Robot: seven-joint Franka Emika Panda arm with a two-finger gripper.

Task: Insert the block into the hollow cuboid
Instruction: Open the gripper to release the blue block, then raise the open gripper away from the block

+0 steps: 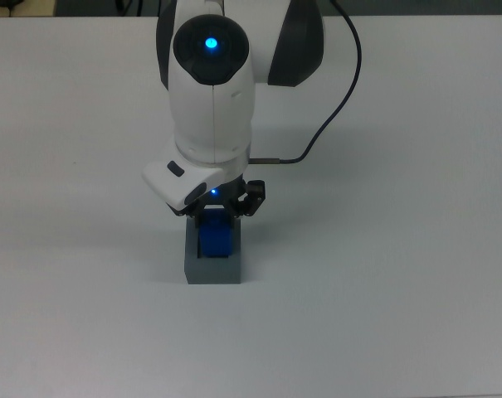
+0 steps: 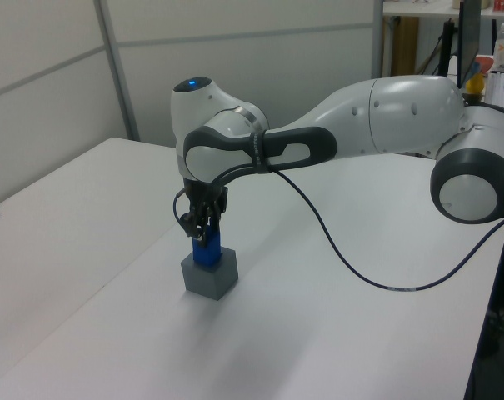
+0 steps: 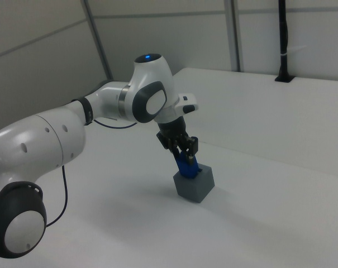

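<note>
The block (image 1: pixel 215 239) looks like smooth, slightly glossy bright-blue plastic. The hollow cuboid (image 1: pixel 212 270) is matt grey (possibly plastic or foam; hard to tell). The arm (image 2: pixel 376 117) wears glossy white shells with dark, semi-matt joint bands. The table (image 1: pixel 400 290) is a smooth, matt white surface.

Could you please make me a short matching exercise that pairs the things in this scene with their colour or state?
Things:
1. block
2. hollow cuboid
3. gripper
4. cable

Descriptions:
A. grey, sitting on the white table
B. black, looping away from the arm
C. bright blue, partly down in the recess
D. directly above the box, shut on the cube

Pairs: 1-C, 2-A, 3-D, 4-B
</note>
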